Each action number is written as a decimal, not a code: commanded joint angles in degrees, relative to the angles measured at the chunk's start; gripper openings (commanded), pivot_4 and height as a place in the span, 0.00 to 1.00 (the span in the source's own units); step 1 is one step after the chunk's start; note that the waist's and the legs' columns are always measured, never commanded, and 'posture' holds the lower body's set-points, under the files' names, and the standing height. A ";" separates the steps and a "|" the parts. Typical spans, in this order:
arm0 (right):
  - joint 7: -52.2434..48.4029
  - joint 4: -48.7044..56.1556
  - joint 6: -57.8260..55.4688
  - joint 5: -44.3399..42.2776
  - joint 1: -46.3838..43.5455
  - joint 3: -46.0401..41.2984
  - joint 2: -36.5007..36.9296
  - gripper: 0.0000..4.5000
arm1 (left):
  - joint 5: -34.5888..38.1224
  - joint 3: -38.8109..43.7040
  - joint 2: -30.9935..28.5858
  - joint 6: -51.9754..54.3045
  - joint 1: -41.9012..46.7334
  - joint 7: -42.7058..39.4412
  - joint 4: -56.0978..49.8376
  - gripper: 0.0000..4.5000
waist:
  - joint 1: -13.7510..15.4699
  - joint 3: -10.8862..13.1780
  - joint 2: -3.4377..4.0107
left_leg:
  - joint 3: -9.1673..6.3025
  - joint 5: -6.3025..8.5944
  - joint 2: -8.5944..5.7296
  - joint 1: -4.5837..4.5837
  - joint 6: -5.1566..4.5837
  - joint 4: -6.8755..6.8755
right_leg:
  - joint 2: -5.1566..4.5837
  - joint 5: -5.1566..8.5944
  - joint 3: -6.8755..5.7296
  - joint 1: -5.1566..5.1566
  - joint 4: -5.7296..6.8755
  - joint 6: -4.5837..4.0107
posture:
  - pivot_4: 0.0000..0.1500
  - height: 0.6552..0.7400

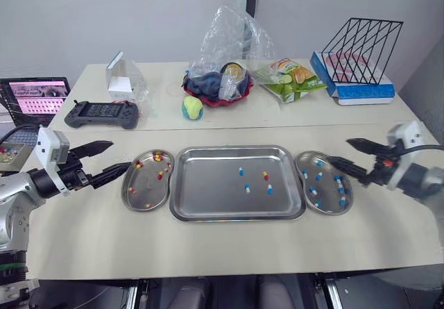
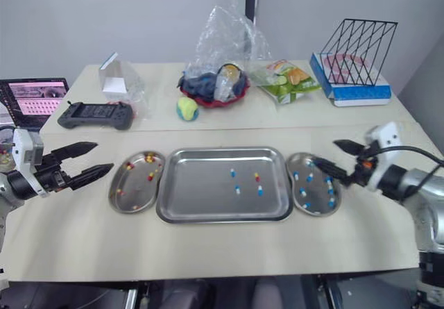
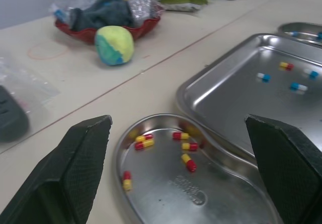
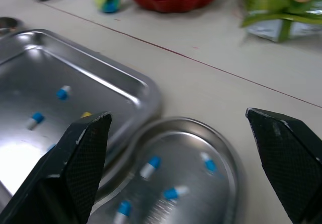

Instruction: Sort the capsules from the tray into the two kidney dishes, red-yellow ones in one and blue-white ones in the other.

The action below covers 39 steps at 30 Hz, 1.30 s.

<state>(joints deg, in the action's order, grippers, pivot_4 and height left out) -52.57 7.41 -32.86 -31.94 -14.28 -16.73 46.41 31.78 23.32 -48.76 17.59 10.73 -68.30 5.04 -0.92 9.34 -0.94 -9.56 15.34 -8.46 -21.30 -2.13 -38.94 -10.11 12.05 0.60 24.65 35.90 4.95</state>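
The silver tray holds three blue-white capsules and one red-yellow capsule. The silver left dish holds red-yellow ones, the right dish blue-white. The ball is yellow-green and blue.

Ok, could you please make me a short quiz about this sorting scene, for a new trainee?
1. True or false: the left tool is shut on a capsule.
2. The red-yellow capsules already sorted lie in the kidney dish on the robot's: A) left B) right C) both sides.
3. How many capsules lie in the tray, and how many of them are red-yellow?

Key: 1 false, it is open and empty. 2 A. 3 four, one.
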 commanded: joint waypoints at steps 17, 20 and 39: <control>19.52 14.29 -6.90 13.34 -3.82 29.21 -18.13 1.00 | 1.78 3.80 -1.89 -0.21 -5.85 -0.12 -9.33 0.99 | 0.14 0.00 -0.02 | 0.43 0.14 0.55 -0.05 0.42 0.01 | 0.68 -0.16 0.42 0.47 -0.07 -0.27 | 1.00 1.00; 21.70 13.76 -8.09 14.24 -4.00 30.06 -20.82 1.00 | 1.62 3.85 -1.50 -0.68 -7.31 0.87 -11.15 0.99 | 0.15 0.00 -0.02 | 0.46 0.15 0.56 -0.05 0.43 0.00 | 0.70 -0.18 0.43 0.48 -0.07 -0.30 | 1.00 1.00; 21.94 11.91 -11.96 17.96 -3.86 32.50 -21.86 0.05 | 0.00 2.80 -1.66 -4.50 -7.80 1.05 -10.26 1.00 | 0.14 0.00 -0.02 | 0.53 0.15 0.76 -0.03 0.53 0.03 | 0.92 -0.23 0.43 0.53 -0.09 -0.39 | 1.00 1.00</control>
<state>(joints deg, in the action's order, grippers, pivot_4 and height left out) -29.99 18.57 -45.41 -14.58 -17.82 15.31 23.91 31.58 25.29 -49.84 14.62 2.19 -67.00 -5.20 -0.78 9.34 -0.96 -9.02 15.49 -7.69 -21.33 -1.60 -38.91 -9.19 11.81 1.03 25.17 35.81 4.55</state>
